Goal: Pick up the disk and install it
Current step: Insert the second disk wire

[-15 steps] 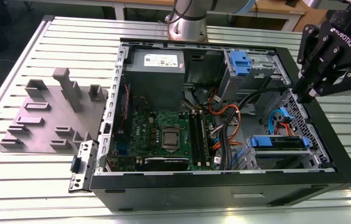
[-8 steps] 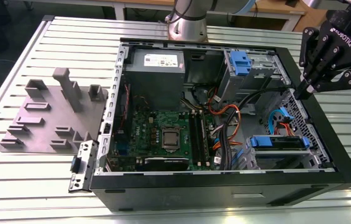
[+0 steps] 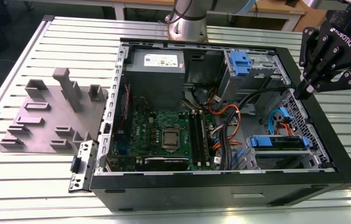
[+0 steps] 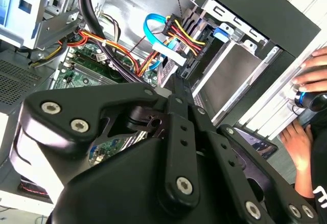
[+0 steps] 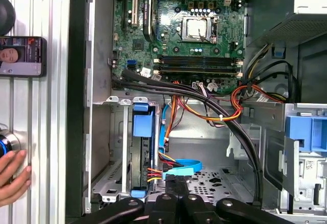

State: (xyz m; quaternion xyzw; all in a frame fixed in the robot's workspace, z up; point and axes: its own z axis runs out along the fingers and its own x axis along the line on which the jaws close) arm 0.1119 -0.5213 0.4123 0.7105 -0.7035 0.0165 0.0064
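1. An open black desktop computer case (image 3: 225,182) is laid on its side on a slatted aluminium table (image 3: 32,177), its green motherboard (image 3: 162,135) exposed.
2. The black two-fingered pincer (image 3: 302,92) is held above the case's drive-bay end. Its fingers are brought together, and nothing is seen clamped between them.
3. The flat silver hard disk with blue plastic carrier rails (image 3: 279,141) is seen below the pincer, apart from it, and appears to be seated in a metal bay of the case. In the first wrist view the disk (image 5: 142,127) is found just beyond the fingertips of the pincer (image 5: 176,183) and to one side.
4. A loose bundle of blue, red and yellow cables (image 5: 176,169) is draped between the pincer and the disk.
5. A person's hand (image 5: 13,175) is rested on the table beside the case, well away from the pincer.
6. The disk is judged stiff, dense for its size and sensitive to knocks. Its metal faces are likely slippery, so it is best gripped across the blue rails on its long edges.
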